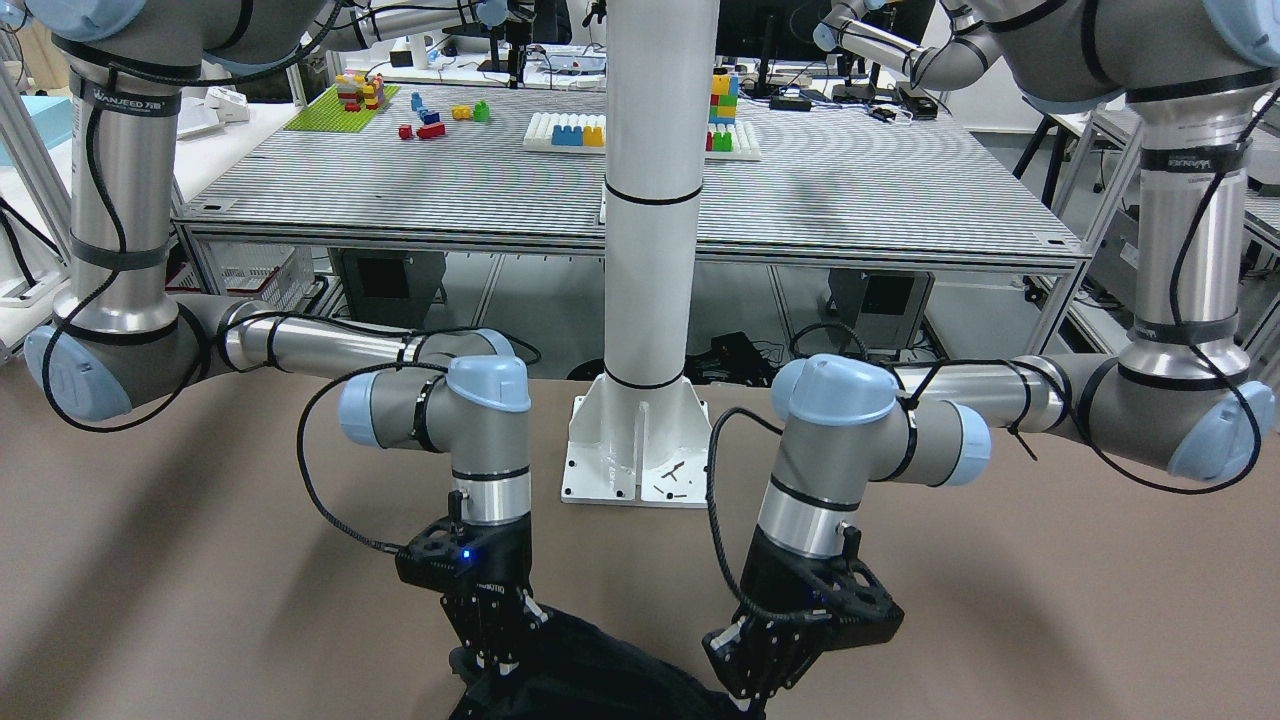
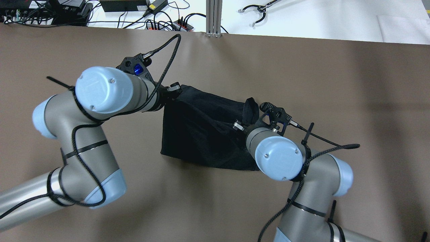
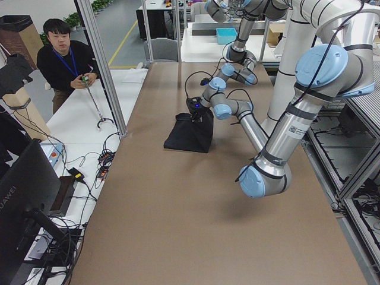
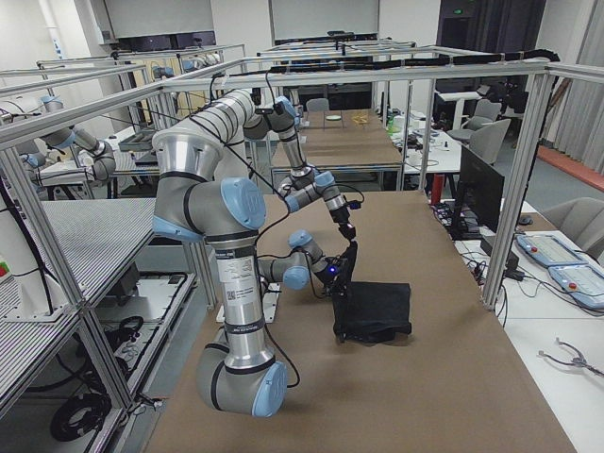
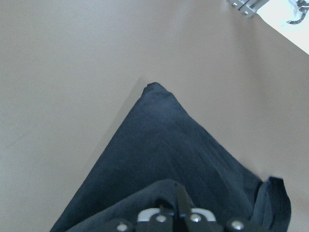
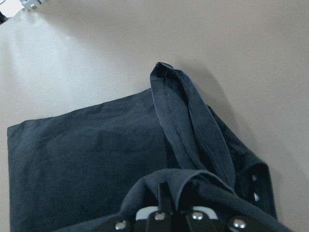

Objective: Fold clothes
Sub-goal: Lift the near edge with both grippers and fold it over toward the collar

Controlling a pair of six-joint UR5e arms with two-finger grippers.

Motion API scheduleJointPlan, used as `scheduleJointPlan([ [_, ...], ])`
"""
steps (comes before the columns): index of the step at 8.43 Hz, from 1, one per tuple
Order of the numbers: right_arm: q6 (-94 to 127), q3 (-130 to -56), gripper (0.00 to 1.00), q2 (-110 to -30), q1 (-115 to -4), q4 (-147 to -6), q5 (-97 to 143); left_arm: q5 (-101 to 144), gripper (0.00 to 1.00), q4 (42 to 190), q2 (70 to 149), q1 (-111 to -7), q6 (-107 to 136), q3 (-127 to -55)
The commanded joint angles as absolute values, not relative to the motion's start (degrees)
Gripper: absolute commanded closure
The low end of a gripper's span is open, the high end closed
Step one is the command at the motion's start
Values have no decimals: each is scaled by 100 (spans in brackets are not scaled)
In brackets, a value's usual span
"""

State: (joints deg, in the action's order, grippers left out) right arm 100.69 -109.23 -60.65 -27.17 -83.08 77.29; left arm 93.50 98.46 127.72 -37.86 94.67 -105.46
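Front view: right pincer point(image 1: 497, 668) (on this view's left) and left pincer point(image 1: 762, 690) are both down at the black cloth point(image 1: 590, 670). It sits low in frame on the brown table point(image 1: 150, 600), out in front of the white pillar point(image 1: 655, 250). The jaws are too dark to read here. Overhead: each pincer has one end of the same long edge. That edge is raised and runs at a slant, the rest drapes down to the table, and a hemmed loop point(image 2: 250, 109) sticks up just beside the right pincer. Side views: the cloth hangs like a sheet from the two pincers, lower part resting approx mid-table, and 1 person point(image 3: 59, 56) stands by the far bench. L wrist cam: fingers together w/ fabric bunched over them, so clamped on the cloth. R wrist cam: same, clamped on the cloth, w/ the loop lying ahead. Judged step: mid-fold, edge lifted but not yet laid over. Next move prob. needs both arms to travel together, keeping the edge taut and level. They'd carry it over the resting part, lower it so the edges meet, then let go. Count: 1 cloth, 2 pincers, 1 pillar, 1 person.
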Motion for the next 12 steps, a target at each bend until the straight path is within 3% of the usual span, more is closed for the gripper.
scheduleJointPlan([
  [1,9399,-9130,100,-5503,-3224,-7195,7839,9360,100,9975,13699,-4147,9019,-8813],
  [2,9187,-8645,100,-5424,-3434,-6833,8136,9360,100,10167,13946,-4227,8887,-8232],
  [3,8976,-8413,62,-5362,-3628,-6725,8269,9360,84,10813,14157,-4254,8816,-7452],
  [4,8678,-8402,9,-5327,-3830,-6715,8514,9378,14,11402,14211,-4350,8615,-7105],
  [5,8492,-8481,7,-5248,-4128,-6715,9117,9691,6,11486,14316,-4446,8509,-7136],
  [6,8482,-8699,7,-5212,-4383,-6724,9697,10242,6,11496,14343,-4691,8517,-7224],
  [9,8918,-9569,10,-5282,-4029,-7074,9923,10714,6,11487,14238,-4860,8447,-7453],
  [10,9330,-9623,28,-5274,-3582,-7101,9827,10723,6,11505,14169,-4852,8429,-7462],
  [11,9534,-9633,73,-5300,-3229,-7110,9609,10714,6,11514,14142,-4852,8429,-7462],
  [12,9536,-9581,100,-5352,-2869,-7189,9145,10696,6,11514,14124,-4852,8429,-7462],
])
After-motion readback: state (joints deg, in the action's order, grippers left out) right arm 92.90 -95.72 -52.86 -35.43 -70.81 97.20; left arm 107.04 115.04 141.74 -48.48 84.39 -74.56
